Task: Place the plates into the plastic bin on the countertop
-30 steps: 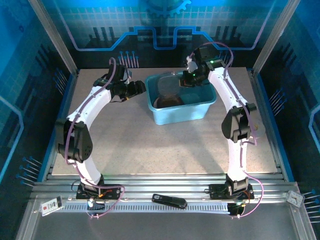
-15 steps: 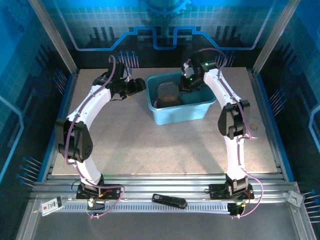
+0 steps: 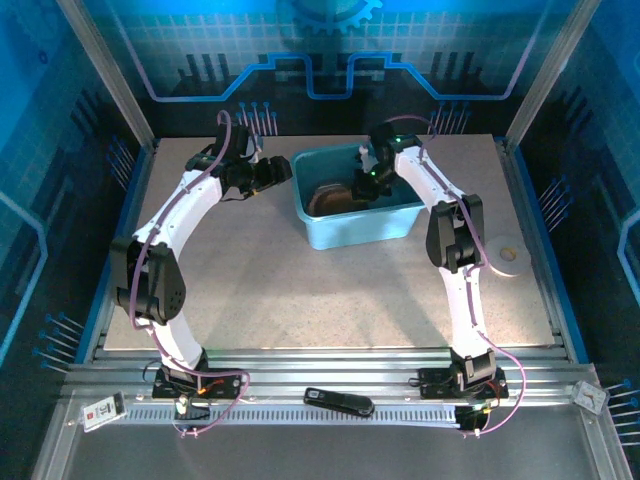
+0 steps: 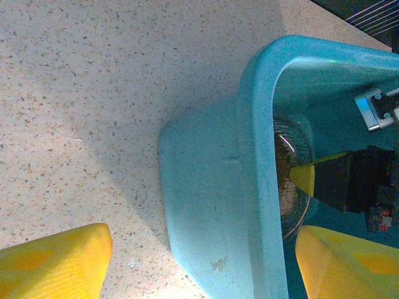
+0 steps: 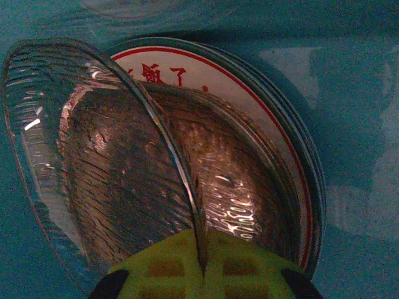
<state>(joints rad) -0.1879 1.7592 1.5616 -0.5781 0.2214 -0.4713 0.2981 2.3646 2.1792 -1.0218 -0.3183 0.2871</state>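
Speckled beige bench (image 3: pixel 300 290) with blue edging lies inside a blue-lit enclosure, and the teal plastic bin (image 3: pixel 355 228) sits toward its far side between the two arms. Inside the bin the right hand (image 3: pixel 366 183) is clenched on the rim of a clear plate (image 5: pixel 106 162), which tilts steeply over a flat stack on the bin's floor; that stack shows a brown plate (image 5: pixel 243 187) lying on a white plate with a red rim (image 5: pixel 280 118). At the bin's left end the left hand (image 3: pixel 276 176) hangs released, its yellow fingers (image 4: pixel 56 265) spread with the bin's wall between them, one over the bench and one over the bin's inside. A round pale plate (image 3: pixel 506 256) lies on the bench near the right arm's elbow, well apart from the bin. A black remote-like object (image 3: pixel 338 402) rests on the metal rail by the arm bases
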